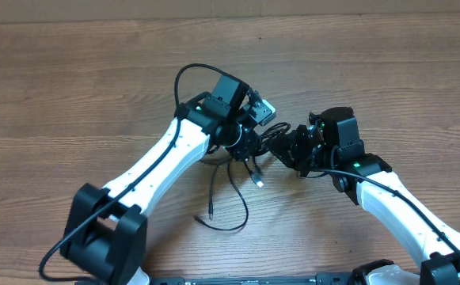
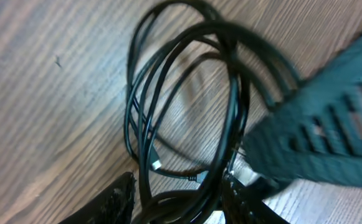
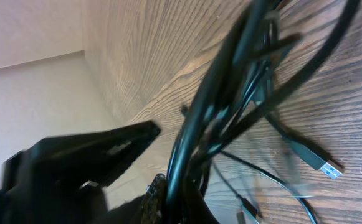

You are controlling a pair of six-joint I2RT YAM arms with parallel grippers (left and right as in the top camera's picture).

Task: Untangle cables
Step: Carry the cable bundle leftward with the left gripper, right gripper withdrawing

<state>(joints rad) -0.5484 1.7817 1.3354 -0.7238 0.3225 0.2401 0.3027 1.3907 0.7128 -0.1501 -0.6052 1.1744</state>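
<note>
A tangle of black cables (image 1: 255, 152) hangs between my two grippers at the table's middle. Its loose ends trail toward the front, one with a silver USB plug (image 1: 259, 182). My left gripper (image 1: 248, 136) is closing on the bundle; in the left wrist view the cable loops (image 2: 233, 106) run down between its fingers (image 2: 177, 208). My right gripper (image 1: 283, 147) is shut on the same bundle from the right. In the right wrist view the cables (image 3: 221, 81) pass through its fingers (image 3: 181, 202), and the USB plug (image 3: 327, 167) lies on the wood.
The wooden table (image 1: 71, 95) stretches to all sides. The two grippers are almost touching: the right one (image 2: 330, 137) fills the right of the left wrist view, and the left one (image 3: 87, 155) is dark at the left of the right wrist view.
</note>
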